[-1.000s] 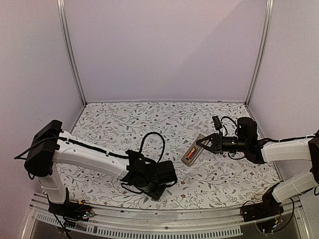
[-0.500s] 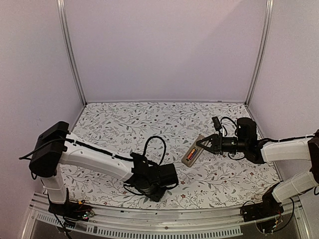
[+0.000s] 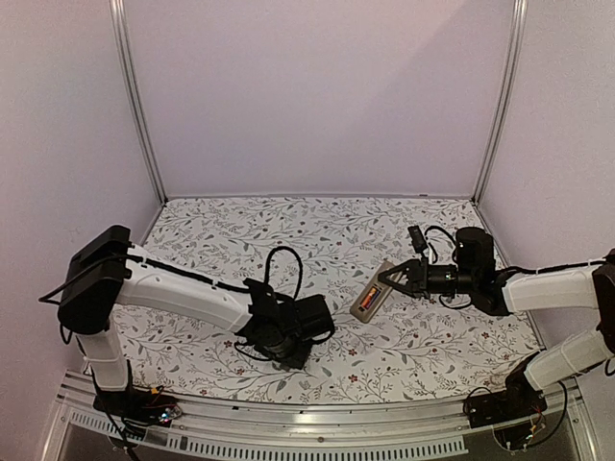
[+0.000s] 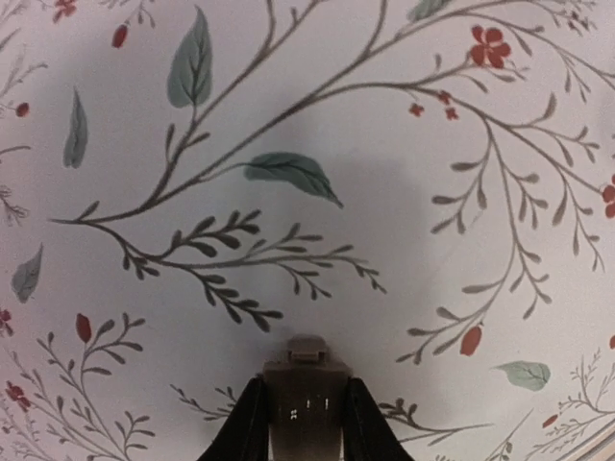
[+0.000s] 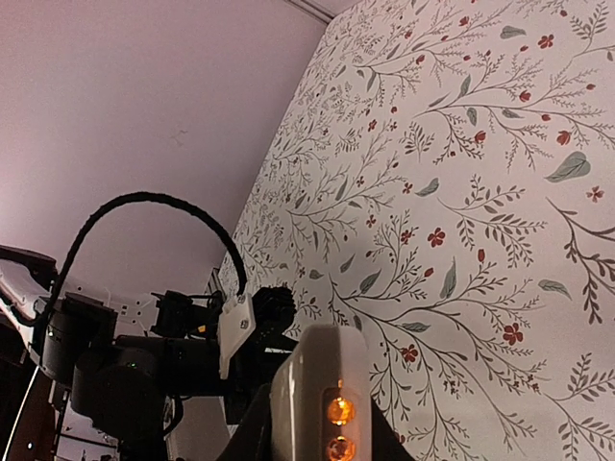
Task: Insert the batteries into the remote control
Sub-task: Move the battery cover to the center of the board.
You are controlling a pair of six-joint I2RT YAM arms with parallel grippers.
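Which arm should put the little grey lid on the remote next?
Probably left. The left end effector already has the grey cover plate between its fingers, while the right end effector is busy holding the remote control, its batteries showing.

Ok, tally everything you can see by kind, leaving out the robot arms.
Remote control: 1
Battery, clearly visible in the remote: 2
Grey cover plate: 1
Total: 4

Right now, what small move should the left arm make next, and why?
Probably lift the cover and start toward the remote: the left gripper pinches the cover, and the right gripper holds the remote, two batteries showing in its recess.
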